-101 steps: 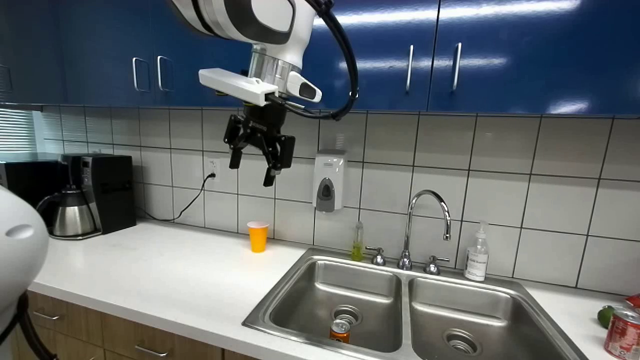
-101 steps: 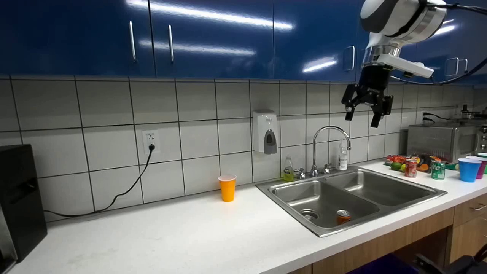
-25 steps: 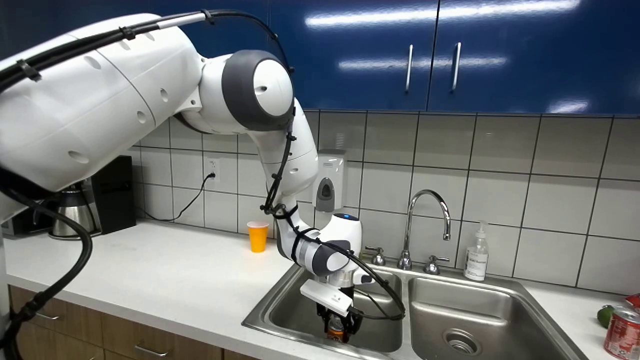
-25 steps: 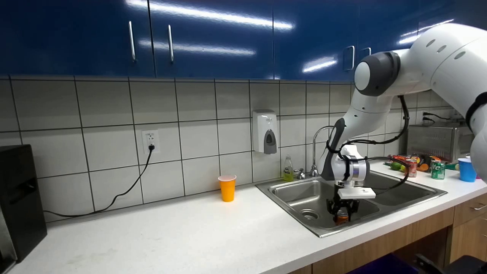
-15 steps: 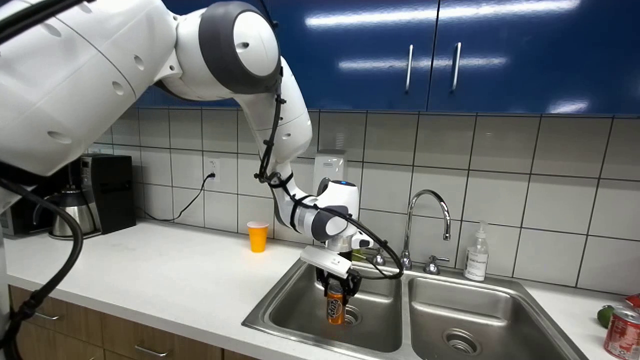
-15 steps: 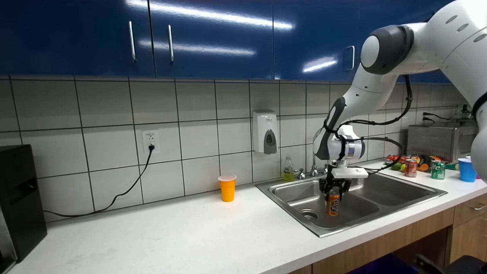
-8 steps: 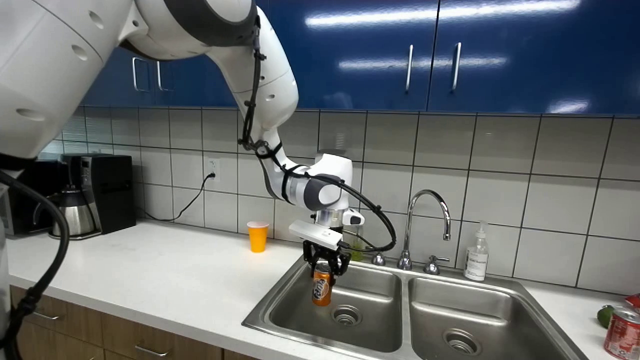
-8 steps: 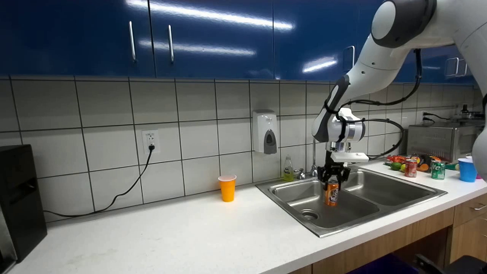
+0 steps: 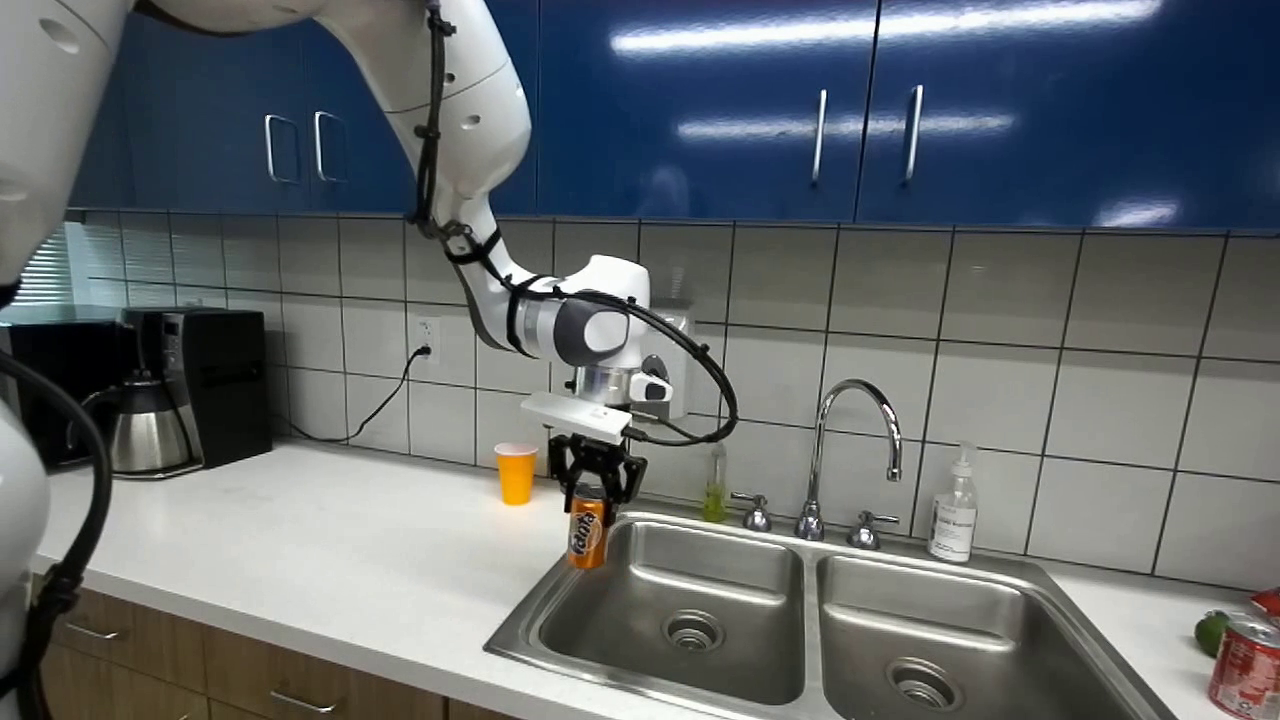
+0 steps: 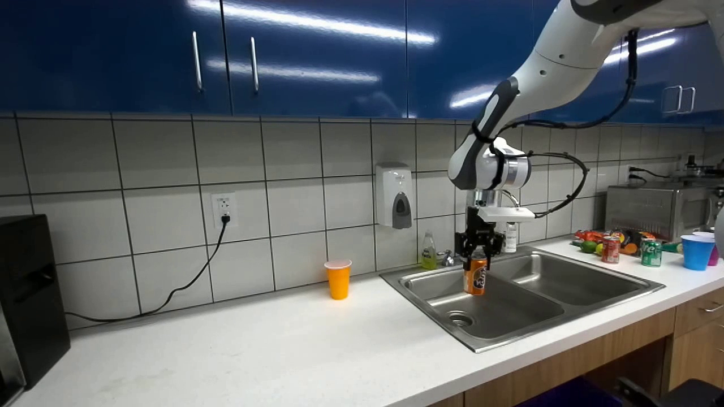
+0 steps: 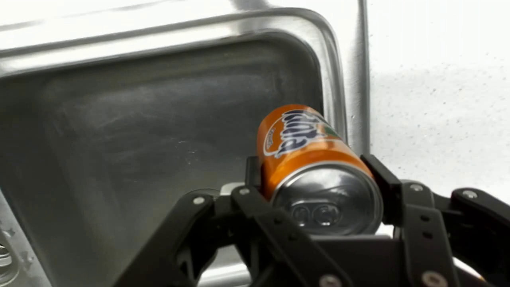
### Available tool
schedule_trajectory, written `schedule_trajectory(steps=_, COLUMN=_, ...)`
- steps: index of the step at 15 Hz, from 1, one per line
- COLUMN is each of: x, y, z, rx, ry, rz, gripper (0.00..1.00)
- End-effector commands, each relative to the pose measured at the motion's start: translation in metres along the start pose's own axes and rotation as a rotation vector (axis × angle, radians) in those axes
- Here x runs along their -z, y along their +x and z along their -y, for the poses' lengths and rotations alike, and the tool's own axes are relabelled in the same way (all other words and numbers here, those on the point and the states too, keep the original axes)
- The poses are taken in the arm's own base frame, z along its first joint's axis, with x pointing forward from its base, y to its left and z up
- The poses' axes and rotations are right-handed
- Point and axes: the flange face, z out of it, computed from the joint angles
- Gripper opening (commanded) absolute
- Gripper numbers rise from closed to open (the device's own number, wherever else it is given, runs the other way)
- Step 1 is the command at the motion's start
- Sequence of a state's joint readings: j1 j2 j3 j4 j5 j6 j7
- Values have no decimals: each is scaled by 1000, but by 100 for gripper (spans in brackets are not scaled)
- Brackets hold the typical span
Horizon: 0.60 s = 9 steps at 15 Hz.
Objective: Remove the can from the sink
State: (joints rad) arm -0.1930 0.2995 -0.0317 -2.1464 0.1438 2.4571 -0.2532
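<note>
Along the back of the sink (image 9: 811, 625), bottles (image 9: 953, 518) flank the faucet (image 9: 814, 480).

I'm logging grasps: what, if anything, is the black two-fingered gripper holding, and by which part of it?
The black two-fingered gripper holds the orange metal drink can by the sides of its upper body, near the silvery top.

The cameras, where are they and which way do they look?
In an exterior view, the camera probably stands in front of the counter, facing the wall and sink; the arm comes from picture left, gripper holding the can.
In an exterior view with the blue cup, it likely stands in front too, facing that wall; the arm comes from picture right.
The wrist view rides on the arm, looking down past the gripper's fingers at can and sink.
Both exterior views share the orange cup.
</note>
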Motion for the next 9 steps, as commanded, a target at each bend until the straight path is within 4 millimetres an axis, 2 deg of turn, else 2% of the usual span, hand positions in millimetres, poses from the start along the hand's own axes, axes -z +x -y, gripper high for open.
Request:
schedule_trajectory(steps=1, x=15, y=-19, z=46, rx=113, ry=6, rz=21, gripper=38)
schedule_trajectory(steps=5, x=4, y=-36, z=98, rx=215, ry=24, rz=45, gripper=38)
schedule_trajectory(steps=9, x=-11, y=-44, z=127, rx=281, ry=33, rz=62, gripper=38)
